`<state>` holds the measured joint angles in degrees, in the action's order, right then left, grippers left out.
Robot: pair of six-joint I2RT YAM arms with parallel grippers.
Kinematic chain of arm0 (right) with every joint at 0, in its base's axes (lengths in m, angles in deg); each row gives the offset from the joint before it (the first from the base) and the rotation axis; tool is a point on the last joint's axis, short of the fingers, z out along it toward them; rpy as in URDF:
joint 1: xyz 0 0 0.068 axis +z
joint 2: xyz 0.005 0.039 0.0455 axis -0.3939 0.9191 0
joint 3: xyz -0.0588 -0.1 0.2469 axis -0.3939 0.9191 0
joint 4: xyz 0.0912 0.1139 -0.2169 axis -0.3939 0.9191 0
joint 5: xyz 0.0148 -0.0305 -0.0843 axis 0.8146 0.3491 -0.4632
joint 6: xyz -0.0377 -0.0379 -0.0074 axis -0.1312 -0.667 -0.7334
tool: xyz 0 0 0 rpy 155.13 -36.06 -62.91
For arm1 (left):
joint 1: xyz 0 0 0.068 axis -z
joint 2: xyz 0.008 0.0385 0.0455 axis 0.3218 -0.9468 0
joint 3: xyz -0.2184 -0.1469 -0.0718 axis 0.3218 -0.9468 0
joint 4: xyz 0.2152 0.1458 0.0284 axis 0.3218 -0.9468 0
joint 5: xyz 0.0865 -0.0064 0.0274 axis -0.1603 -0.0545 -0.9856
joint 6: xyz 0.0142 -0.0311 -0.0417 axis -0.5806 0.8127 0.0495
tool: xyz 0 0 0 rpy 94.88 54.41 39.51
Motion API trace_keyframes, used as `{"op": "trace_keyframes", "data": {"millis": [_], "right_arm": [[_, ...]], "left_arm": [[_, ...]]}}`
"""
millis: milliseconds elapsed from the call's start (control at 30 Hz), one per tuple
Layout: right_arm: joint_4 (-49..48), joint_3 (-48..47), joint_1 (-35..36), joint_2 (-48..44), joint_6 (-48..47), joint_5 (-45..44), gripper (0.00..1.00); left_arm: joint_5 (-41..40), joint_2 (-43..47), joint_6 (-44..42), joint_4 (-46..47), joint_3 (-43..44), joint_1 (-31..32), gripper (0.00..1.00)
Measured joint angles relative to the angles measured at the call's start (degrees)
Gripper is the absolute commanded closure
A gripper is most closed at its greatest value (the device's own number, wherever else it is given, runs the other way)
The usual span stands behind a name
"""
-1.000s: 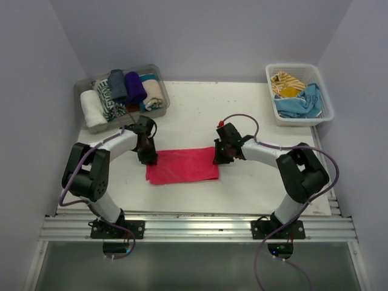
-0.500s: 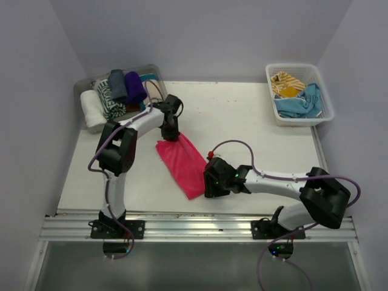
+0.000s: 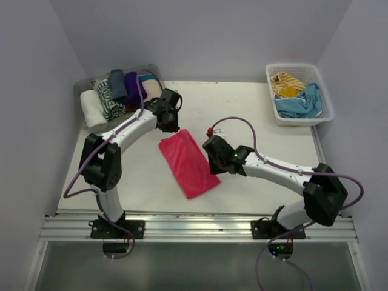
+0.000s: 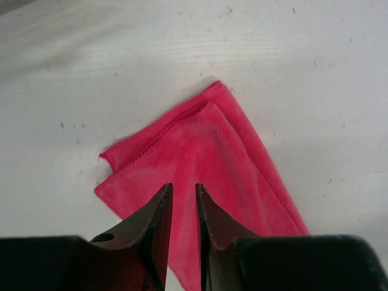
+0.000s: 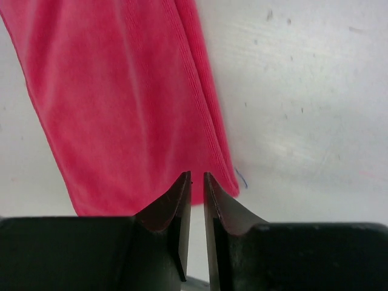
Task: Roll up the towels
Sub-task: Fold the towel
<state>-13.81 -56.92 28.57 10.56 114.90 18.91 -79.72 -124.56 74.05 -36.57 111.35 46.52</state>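
On the white table [image 3: 260,109], a folded hot pink cloth towel [image 3: 189,162] lies flat as 1 long strip, slanting from far left to near right. The right gripper [image 3: 213,163] hangs at its right edge, its jaws a narrow slit with nothing between them. At the strip's far end, the left gripper [image 3: 170,126] is likewise barely parted and empty. Beyond, a clear plastic tray [image 3: 80,90] holds rolled towels [image 3: 121,91]. A white plastic lattice basket [image 3: 327,103] holds a mustard-yellow striped towel [image 3: 286,82] and a light blue towel [image 3: 300,106], both loose.
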Motion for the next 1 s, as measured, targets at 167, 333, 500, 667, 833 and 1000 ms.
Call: {"op": "trace_keyframes", "data": {"millis": [167, 333, 500, 667, 833, 1000], "right_arm": [[-3.1, -8.1, -4.0, 11.2, -6.2, 3.8, 0.88], [-6.8, -14.2, -5.9, 18.9, -12.0, 10.4, 0.89], [-8.0, -20.9, -6.1, 26.3, -15.6, 13.7, 0.94], [-8.7, -21.3, -8.7, 30.6, -14.8, 13.1, 0.96], [-11.0, -17.6, -12.5, 29.6, -11.8, 12.9, 0.93], [-11.8, -16.1, -12.7, 27.8, -11.3, 12.8, 0.88]], "left_arm": [[-0.5, 7.7, 0.4, 1.2, -9.6, 0.0, 0.97], [0.0, 4.4, 1.2, 2.0, -15.3, -0.1, 0.99], [0.0, -2.1, 1.1, 1.9, -12.7, -0.1, 1.0], [0.1, -6.8, 0.1, 2.0, -6.1, -0.1, 1.0], [1.9, -11.4, -0.9, 2.4, 0.7, -0.1, 1.0], [3.1, -13.4, -1.6, 2.5, 4.5, -0.1, 0.96]]}}
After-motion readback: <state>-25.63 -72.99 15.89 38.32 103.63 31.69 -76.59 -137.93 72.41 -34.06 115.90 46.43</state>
